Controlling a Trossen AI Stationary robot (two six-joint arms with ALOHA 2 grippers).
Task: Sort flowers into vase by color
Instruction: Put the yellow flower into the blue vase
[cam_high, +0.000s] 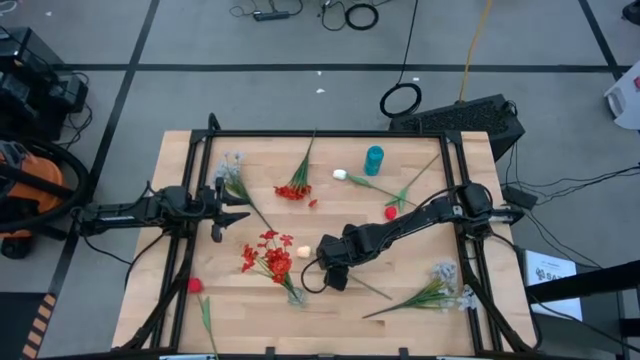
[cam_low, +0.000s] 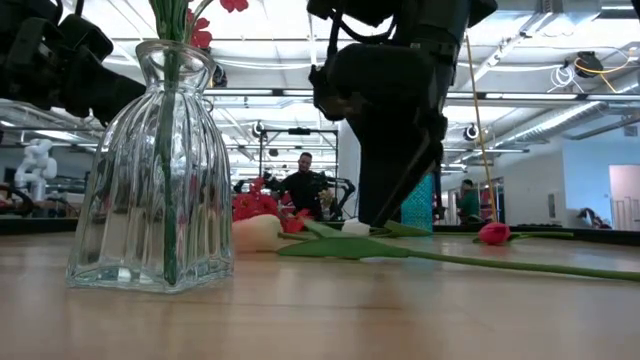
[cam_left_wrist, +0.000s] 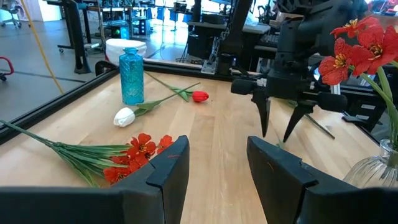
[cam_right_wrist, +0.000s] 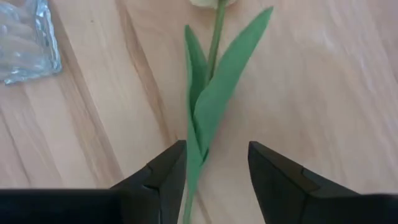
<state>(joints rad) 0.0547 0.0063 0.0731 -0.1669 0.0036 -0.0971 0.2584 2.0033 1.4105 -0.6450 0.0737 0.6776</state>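
My right gripper (cam_high: 333, 272) (cam_right_wrist: 216, 168) is open and points down over a cream-white tulip. The tulip lies flat on the table, bud (cam_high: 300, 250) toward the left. The fingers stand on either side of its green stalk and leaves (cam_right_wrist: 208, 106) without touching them. Just beside it stands a clear glass vase (cam_low: 155, 170) (cam_high: 292, 292) holding red blossoms (cam_high: 265, 255). A teal vase (cam_high: 374, 160) stands near the far edge. My left gripper (cam_high: 240, 215) (cam_left_wrist: 216, 158) waits open over the table's left side.
Lying loose on the table are a red blossom cluster (cam_high: 293, 190), a white tulip (cam_high: 340, 175), a red rosebud (cam_high: 390, 212), pale sprays (cam_high: 232, 170) (cam_high: 445, 285), and another rosebud (cam_high: 195, 285) near the left front. Black rails frame the table. People show in the room behind.
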